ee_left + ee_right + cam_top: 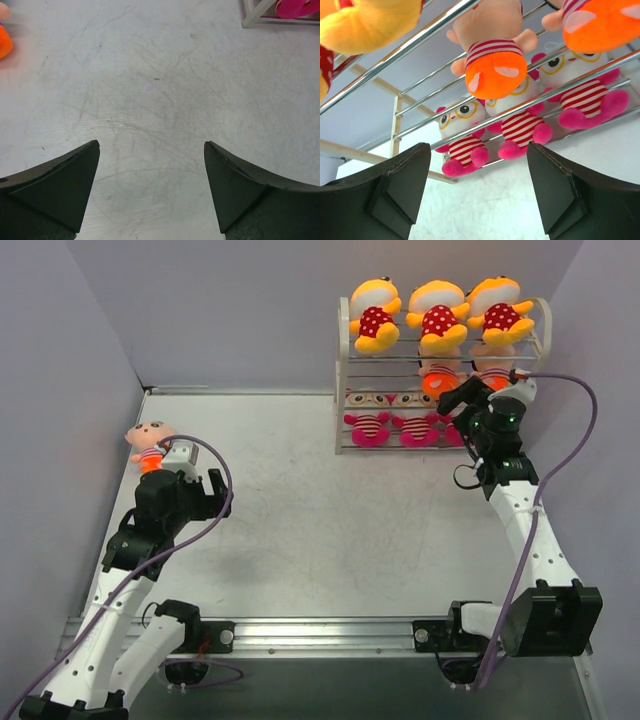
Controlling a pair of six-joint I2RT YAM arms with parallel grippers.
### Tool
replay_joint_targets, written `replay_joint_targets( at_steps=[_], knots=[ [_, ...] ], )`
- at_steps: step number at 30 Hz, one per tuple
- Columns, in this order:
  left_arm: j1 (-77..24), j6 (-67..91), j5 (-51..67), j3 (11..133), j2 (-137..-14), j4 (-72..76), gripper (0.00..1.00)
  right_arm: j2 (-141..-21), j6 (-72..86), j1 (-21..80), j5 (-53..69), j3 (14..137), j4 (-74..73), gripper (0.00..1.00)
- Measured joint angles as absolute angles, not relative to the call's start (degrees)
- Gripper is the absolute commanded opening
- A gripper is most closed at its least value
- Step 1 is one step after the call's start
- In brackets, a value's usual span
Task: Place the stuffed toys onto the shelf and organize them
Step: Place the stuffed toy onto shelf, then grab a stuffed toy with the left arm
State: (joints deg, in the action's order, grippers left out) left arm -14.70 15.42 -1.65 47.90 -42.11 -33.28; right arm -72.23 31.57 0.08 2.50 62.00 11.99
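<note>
Sitting on the shelf (345, 370) were all but one of the stuffed toys (437, 320).
From above, three yellow-orange dolls (376, 318) filled the top tier at the table's (300, 520) far right, two peach dolls (437, 368) the middle and pink-striped dolls (368, 427) the bottom, while a lone peach doll (149, 445) lay far left. At the left wrist, the left gripper (151, 145) was spread wide above bare tabletop, holding nothing. At the right wrist, the right gripper (478, 145) stood parted and empty, just before the lower tiers.
</note>
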Motion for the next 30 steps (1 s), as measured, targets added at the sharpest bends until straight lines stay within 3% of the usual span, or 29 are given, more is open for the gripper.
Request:
replay_joint_targets(
  at_steps=[9,18,30],
  knots=[
    [-14.26,15.42,-1.67,47.9,-42.13,-33.28,0.94,-57.87,26.06,-1.08,2.79,64.12,-2.28,0.99],
    [-13.02,15.7,-2.26,47.9,-42.96,-33.28,0.94,-48.47,21.41,-1.08,3.62,68.31,-9.54,0.99],
    [-8.25,17.5,-2.46,47.66,-47.31,-33.21,0.94,-37.6,15.9,4.19,5.52,64.07,-9.63,0.99]
  ],
)
